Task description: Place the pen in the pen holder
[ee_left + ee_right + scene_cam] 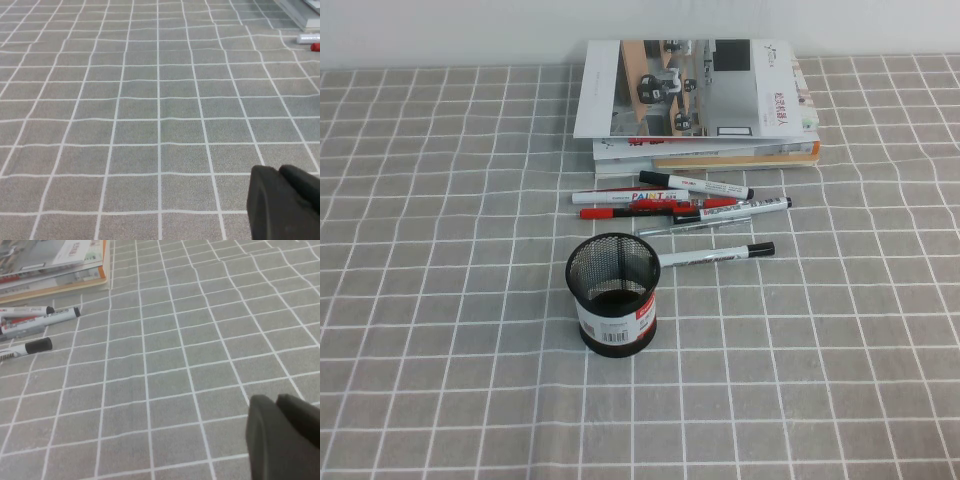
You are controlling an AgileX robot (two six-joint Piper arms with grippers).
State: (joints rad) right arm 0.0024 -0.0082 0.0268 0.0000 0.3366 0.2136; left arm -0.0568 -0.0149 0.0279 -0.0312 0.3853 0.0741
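Observation:
The pen point(715, 255), silver-grey with a black cap at its right end, lies flat on the checked cloth just right of the pen holder point(612, 292). The holder is a black mesh cup with a white and red label, standing upright and empty. In the right wrist view the pen's capped end point(31, 347) shows at the picture's edge. Neither arm shows in the high view. My left gripper point(279, 170) is shut and empty over bare cloth. My right gripper point(276, 399) is shut and empty over bare cloth, well away from the pens.
A stack of books point(690, 100) lies at the back. Before it lie several other pens: a red pen point(640, 211), a white PAINT marker point(625, 197), a black-capped marker point(695, 184) and a clear pen point(695, 228). Grey checked cloth point(440, 300) covers the table.

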